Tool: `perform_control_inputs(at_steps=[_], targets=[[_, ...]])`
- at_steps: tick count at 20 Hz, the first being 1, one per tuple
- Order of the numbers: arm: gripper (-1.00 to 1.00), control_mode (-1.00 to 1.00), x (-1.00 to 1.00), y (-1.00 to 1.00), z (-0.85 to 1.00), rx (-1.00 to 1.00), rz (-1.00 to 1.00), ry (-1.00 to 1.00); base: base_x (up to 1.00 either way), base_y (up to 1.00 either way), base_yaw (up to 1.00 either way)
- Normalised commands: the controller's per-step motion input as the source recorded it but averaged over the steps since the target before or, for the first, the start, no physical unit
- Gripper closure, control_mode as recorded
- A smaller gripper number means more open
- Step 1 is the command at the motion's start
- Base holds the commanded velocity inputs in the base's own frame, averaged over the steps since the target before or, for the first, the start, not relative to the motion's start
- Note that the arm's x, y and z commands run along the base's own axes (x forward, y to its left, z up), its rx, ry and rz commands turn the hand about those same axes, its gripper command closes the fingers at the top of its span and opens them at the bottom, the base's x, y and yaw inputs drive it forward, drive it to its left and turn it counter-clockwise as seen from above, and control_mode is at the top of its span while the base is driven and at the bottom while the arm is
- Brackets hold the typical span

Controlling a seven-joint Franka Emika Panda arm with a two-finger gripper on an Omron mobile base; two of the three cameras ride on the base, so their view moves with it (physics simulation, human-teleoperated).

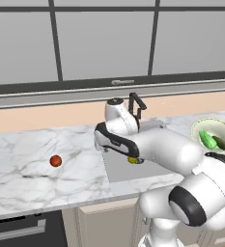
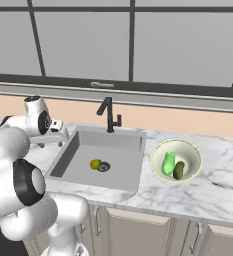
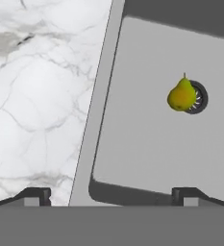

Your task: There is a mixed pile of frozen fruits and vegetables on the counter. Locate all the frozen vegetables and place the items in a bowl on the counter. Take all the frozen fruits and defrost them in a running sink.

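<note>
1. Both frozen vegetables, the light-green piece and the dark cucumber, lie in the bowl on the worktop, right of the sink; that half of the task looks done.
2. The yellow-green fruit, shaped like a pear, lies on the sink floor, touching the drain.
3. The red fruit sits alone on the worktop, well left of the sink.
4. The end effector hangs over the sink's left rim with its fingers spread wide and nothing between them.
5. The step in hand appears to be the second fruit: the arm must swing left, descend over the red ball, close on it and carry it to the sink.
6. No water is visible at the black faucet, so it probably needs turning on.
</note>
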Motion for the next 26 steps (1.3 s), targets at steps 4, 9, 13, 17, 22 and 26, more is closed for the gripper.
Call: perform_control_inputs(at_steps=[4, 9, 13, 17, 22, 26], targets=[[-1.00, -1.00, 0.10, 0.71, 0.13, -0.09, 0.24, 0.05, 0.00, 0.00, 0.00], [-1.00, -1.00, 0.11, 0.77, 0.05, -0.03, 0.21, 0.18, 0.00, 0.00, 0.00], [-1.00, -1.00, 0.12, 0.84, -0.01, -0.02, 0.18, 0.18, 0.00, 0.00, 0.00], [-1.00, -1.00, 0.08, 0.85, -0.09, -0.04, 0.18, 0.17, 0.00, 0.00, 0.00], [-1.00, -1.00, 0.07, 0.79, -0.17, -0.02, 0.18, 0.12, 0.00, 0.00, 0.00], [-1.00, -1.00, 0.14, 0.46, -0.26, 0.00, 0.09, 0.00, 0.00, 0.00, 0.00]])
